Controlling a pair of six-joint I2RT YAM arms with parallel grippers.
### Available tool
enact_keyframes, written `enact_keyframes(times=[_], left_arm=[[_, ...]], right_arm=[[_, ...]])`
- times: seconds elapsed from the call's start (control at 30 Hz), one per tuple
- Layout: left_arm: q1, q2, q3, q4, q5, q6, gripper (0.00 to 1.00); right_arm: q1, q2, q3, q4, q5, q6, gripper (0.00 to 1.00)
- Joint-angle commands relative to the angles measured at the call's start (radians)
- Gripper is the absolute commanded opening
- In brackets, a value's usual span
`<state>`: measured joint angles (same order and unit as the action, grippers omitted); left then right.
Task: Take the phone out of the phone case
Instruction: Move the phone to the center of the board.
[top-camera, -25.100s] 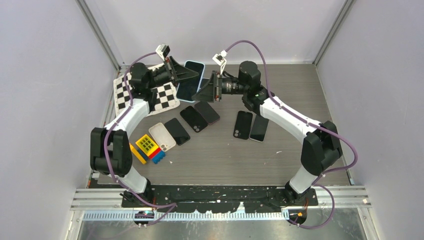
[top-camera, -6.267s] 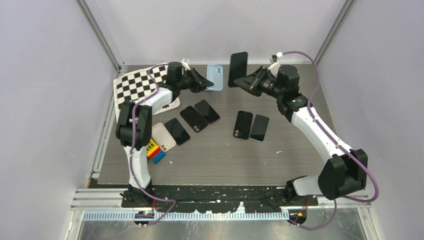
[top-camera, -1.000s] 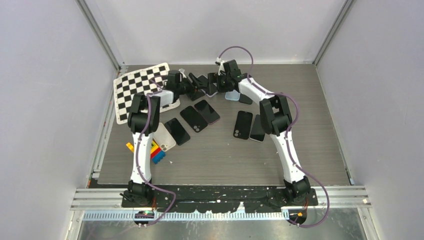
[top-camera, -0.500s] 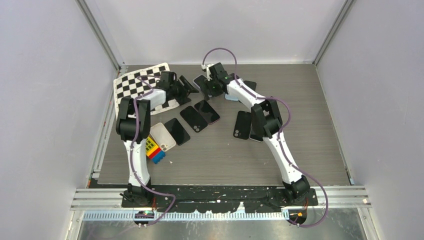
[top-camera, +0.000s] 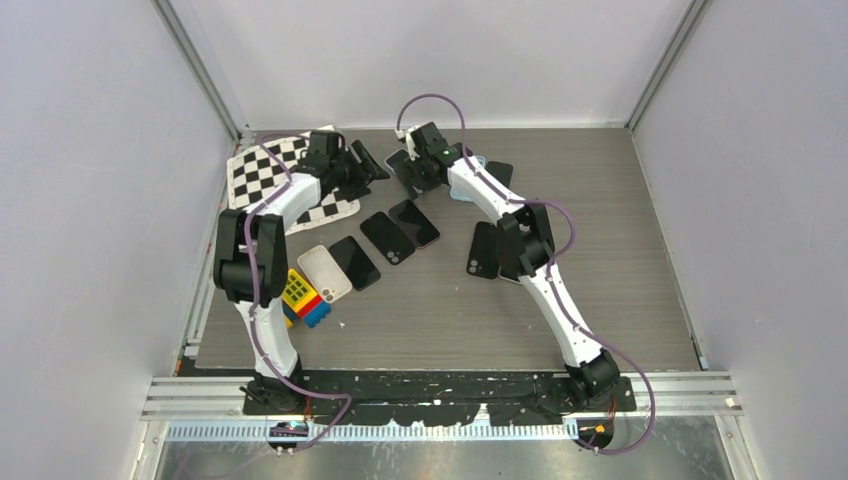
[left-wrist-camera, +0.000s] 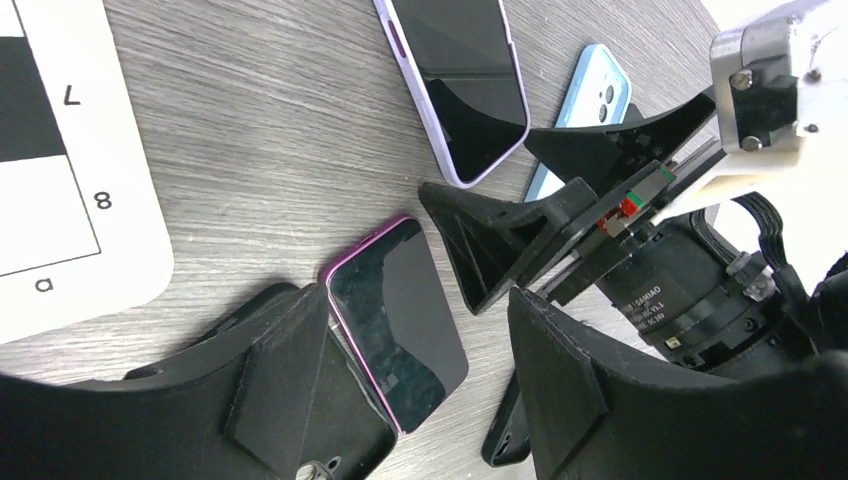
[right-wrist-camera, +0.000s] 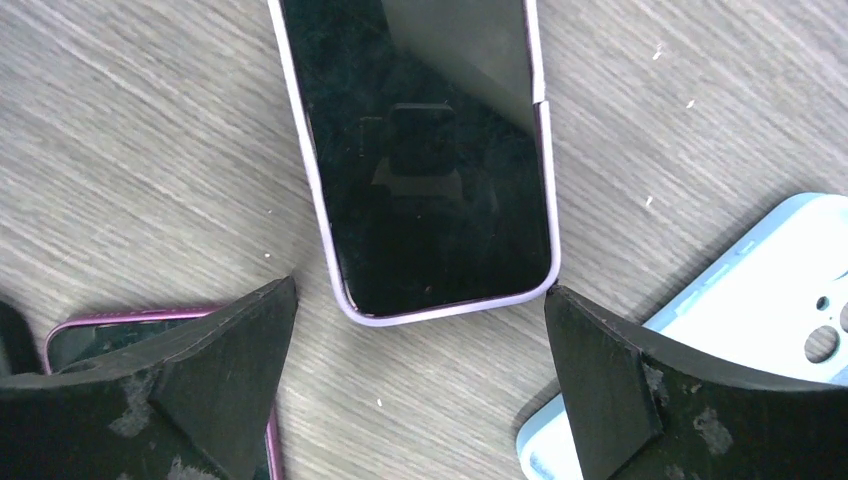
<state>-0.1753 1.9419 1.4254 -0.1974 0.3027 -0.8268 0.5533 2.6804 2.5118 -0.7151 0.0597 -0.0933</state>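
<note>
**Top view.**
- Table (top-camera: 600, 300): grey wood-grain.
- Left gripper (top-camera: 358, 165) and right gripper (top-camera: 412, 172): low and close together near the far edge, left of its middle.
- Checkerboard sheet (top-camera: 262, 170): at the far left corner.
- Row of dark phones (top-camera: 387, 237): lying flat across the middle of the table.
- Toy blocks (top-camera: 298, 295): by the left edge.

**Left wrist view.**
- Left gripper: jaws apart and holding nothing, above a purple-rimmed phone (left-wrist-camera: 400, 320) that lies screen up.
- Lilac-cased phone (left-wrist-camera: 460, 80): flat and screen up, further on.
- Light-blue phone case (left-wrist-camera: 592, 100): empty, just beside the lilac-cased phone and partly behind the right gripper.

**Right wrist view.**
- Right gripper: jaws spread wide, nothing held.
- Lilac-cased phone: its end lies between the two fingers; contact cannot be told.
- Light-blue phone case: camera cut-outs showing, beside one finger.
</note>
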Motion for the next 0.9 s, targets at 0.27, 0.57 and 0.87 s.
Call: enact_keyframes(times=[0.27,0.57,0.87], left_arm=[[0.010,-0.089,-0.003,-0.065,-0.010,0.054,0.68],[0.020,-0.105,0.022,-0.088,-0.009,0.071,0.68],[0.029,-0.108,0.019,-0.092,-0.003,0.068,0.68]], right_arm=[[-0.047,0.087,0.072,-0.033,-0.058,-0.103,1.00],[-0.036,0.086,0.082,-0.048,-0.202,-0.212,0.98],[-0.036,0.084,0.076,-0.047,-0.124,-0.176,0.50]])
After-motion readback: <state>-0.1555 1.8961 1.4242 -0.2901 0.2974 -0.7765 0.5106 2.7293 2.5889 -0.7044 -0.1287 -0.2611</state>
